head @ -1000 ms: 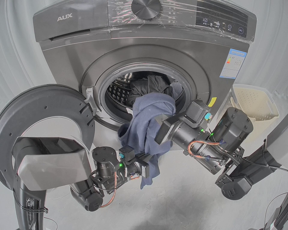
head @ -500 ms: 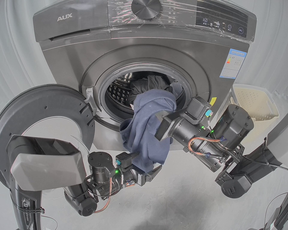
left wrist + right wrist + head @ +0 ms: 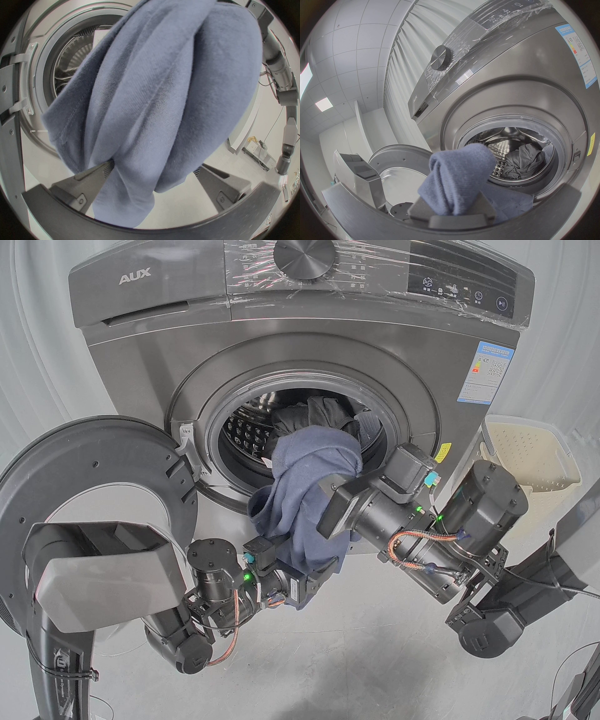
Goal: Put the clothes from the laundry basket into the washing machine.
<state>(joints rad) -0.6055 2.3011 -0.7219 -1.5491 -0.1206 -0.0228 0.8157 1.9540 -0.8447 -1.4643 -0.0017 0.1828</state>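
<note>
Held the blue garment (image 3: 300,490), hanging in front of the door opening of the washing machine (image 3: 187,365), clamped in the closed right end effector (image 3: 453,201), its lower folds hanging between the spread fingers of the left end effector (image 3: 153,178), with dark clothes (image 3: 312,415) in the drum (image 3: 247,430).

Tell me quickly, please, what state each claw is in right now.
Left claw: open; the blue-grey soft fabric garment hangs between its fingers, unclamped.
Right claw: closed on that garment's upper fold.

Washer (image 3: 156,352), basket (image 3: 531,452), blue garment (image 3: 306,490) — one each
</note>
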